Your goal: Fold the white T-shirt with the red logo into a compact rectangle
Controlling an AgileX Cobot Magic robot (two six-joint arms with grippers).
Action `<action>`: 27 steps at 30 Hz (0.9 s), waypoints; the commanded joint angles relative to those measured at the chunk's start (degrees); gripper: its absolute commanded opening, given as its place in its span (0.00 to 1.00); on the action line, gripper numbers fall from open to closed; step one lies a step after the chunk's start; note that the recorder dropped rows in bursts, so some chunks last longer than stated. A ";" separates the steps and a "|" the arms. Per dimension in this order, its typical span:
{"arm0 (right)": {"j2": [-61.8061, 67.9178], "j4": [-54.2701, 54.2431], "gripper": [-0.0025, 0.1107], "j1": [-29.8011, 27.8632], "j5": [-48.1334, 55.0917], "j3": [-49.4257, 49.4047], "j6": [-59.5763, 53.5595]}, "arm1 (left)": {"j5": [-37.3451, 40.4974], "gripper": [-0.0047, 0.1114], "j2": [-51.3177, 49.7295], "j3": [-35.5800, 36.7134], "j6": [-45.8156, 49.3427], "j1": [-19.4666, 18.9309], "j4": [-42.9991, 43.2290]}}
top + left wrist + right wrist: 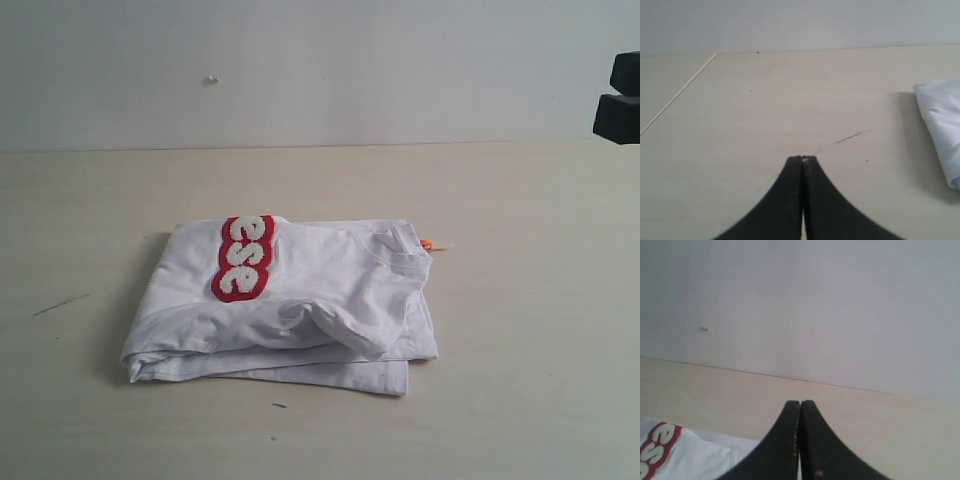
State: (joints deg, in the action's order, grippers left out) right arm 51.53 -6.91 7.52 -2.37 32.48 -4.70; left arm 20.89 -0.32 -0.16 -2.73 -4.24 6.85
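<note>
Left hand [802,158], jaws together, near T-shirt [942,122]

Exterior frontal, perhaps elevated — views share T-shirt [330,280].

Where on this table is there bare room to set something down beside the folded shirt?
Bare table lies left of the white T-shirt, around a scratch, right of it past the orange tag, in front, and behind up to the wall. Only the middle is crowded, by the shirt. The left claw and right claw are shut.
</note>
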 commanded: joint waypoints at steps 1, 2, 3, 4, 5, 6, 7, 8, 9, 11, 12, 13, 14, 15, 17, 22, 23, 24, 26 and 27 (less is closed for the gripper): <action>-2.33 4.32 0.02 -0.53 5.53 -0.26 -4.13 | -0.50 0.04 0.32 0.16 -0.53 -0.14 -0.56; -3.91 5.36 0.02 -1.00 9.38 -0.26 -5.55 | -0.50 0.04 0.32 0.16 -0.53 -0.14 -0.56; -5.74 5.91 0.02 -1.76 12.77 -0.26 -5.77 | -0.50 0.04 0.32 0.16 -0.53 -0.14 -0.56; -7.57 5.91 0.02 -2.82 15.10 -0.26 -5.77 | -0.50 0.04 0.32 0.16 -0.53 -0.14 -0.56; -9.36 5.91 0.02 -3.97 17.02 -0.26 -5.77 | -0.50 0.04 0.32 0.16 -0.53 -0.14 -0.56; -11.11 5.91 0.02 -5.06 18.87 -0.26 -5.66 | -0.50 0.04 0.32 0.16 -0.53 -0.14 -0.56; -12.48 5.79 0.02 -5.83 20.19 -0.26 -5.25 | -0.50 0.04 0.32 0.16 -0.53 -0.14 -0.56; -14.16 5.79 0.02 -6.74 22.11 -0.26 -4.19 | -0.50 0.04 0.32 0.16 -0.53 -0.14 -0.56; -15.83 5.79 0.02 -7.58 23.99 -0.26 -3.70 | -0.50 0.04 0.32 0.16 -0.53 -0.14 -0.56; -18.58 5.79 0.02 -8.73 26.92 -0.26 -3.55 | -0.50 0.04 0.32 0.16 -0.53 -0.14 -0.56; -19.95 5.90 0.02 -9.25 27.54 -0.46 -3.55 | -0.50 0.04 0.32 0.16 -0.53 -0.14 -0.56; -21.42 5.90 0.02 -9.52 27.44 -0.90 -3.55 | -0.50 0.04 0.32 0.16 -0.53 -0.14 -0.56; -24.45 6.01 0.02 -10.01 27.04 -2.73 -3.55 | -0.50 0.04 0.32 0.16 -0.53 -0.14 -0.56; -27.48 6.03 0.02 -10.63 27.04 -4.90 -3.55 | -0.50 0.04 0.32 0.16 -0.53 -0.14 -0.56; -32.55 6.10 0.02 -11.74 26.17 -9.10 -3.38 | -0.50 0.04 0.32 0.16 -0.52 -0.14 -0.46; -42.40 6.10 0.02 -14.93 23.87 -15.79 -0.02 | -0.50 0.04 0.32 0.16 -0.52 -0.14 -0.46; -45.11 6.10 0.02 -16.20 21.66 -18.33 0.26 | -0.50 0.04 0.32 0.16 -0.52 -0.14 -0.46; -46.09 5.97 0.02 -16.69 21.39 -19.46 0.29 | -0.50 0.04 0.32 0.16 -0.52 -0.14 -0.46; -49.06 5.97 0.02 -18.19 20.37 -22.13 0.39 | -0.50 0.04 0.32 0.16 -0.52 -0.14 -0.46; -51.19 5.82 0.02 -19.52 19.18 -23.18 1.15 | -0.50 0.04 0.32 0.16 -0.52 -0.14 -0.46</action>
State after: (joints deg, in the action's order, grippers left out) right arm 2.61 -1.15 -10.55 19.27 10.67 -4.41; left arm 20.89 -0.32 -0.16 -2.73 -4.24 6.85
